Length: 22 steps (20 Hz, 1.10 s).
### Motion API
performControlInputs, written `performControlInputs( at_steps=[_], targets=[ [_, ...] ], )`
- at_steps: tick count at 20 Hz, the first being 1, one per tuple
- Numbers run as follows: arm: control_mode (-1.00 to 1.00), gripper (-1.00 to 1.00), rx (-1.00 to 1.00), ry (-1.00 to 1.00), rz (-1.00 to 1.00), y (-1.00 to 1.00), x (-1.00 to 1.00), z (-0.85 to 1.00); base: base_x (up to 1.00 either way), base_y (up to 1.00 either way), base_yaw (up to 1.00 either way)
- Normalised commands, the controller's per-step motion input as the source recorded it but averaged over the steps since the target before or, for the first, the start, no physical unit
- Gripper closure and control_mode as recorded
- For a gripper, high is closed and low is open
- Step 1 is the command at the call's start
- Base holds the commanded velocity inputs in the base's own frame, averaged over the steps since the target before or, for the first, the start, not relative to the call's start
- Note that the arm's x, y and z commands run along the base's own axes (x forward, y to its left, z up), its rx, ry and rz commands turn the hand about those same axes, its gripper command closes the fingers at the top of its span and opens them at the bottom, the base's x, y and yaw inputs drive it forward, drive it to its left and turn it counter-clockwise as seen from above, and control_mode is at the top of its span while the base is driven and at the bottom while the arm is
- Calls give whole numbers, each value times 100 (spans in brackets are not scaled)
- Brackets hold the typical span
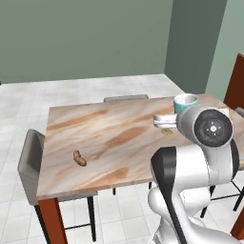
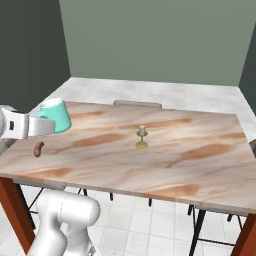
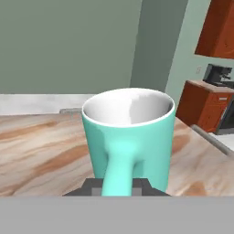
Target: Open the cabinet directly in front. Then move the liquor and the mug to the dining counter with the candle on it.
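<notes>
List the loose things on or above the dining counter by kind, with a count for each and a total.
Teal mug, held in the gripper: 1
Candle in its holder: 1
Small brown lumpy item: 1
Total: 3

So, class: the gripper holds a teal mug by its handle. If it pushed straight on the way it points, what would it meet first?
Probably nothing soon: beyond the mug in the gripper, the dining counter top runs underneath, and the far grey-green wall comes next. Depth is unclear.
</notes>
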Motion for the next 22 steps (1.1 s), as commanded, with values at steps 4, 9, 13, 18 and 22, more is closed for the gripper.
performControlInputs(
  at_steps=[4, 9, 13, 18, 22],
  targets=[
    [-100, 100, 0, 0, -29, 20, 0, 0, 0, 0, 0],
    [-100, 100, 6, 0, -20, 5, 0, -2, 0, 0, 0],
    [-100, 100, 16, 0, -7, 0, 0, -18, 0, 0, 0],
    [-100, 100, 19, 0, 0, 0, 0, -30, 0, 0, 0],
    [-100, 100, 15, 0, 1, 7, 0, -27, 0, 0, 0]
  ],
)
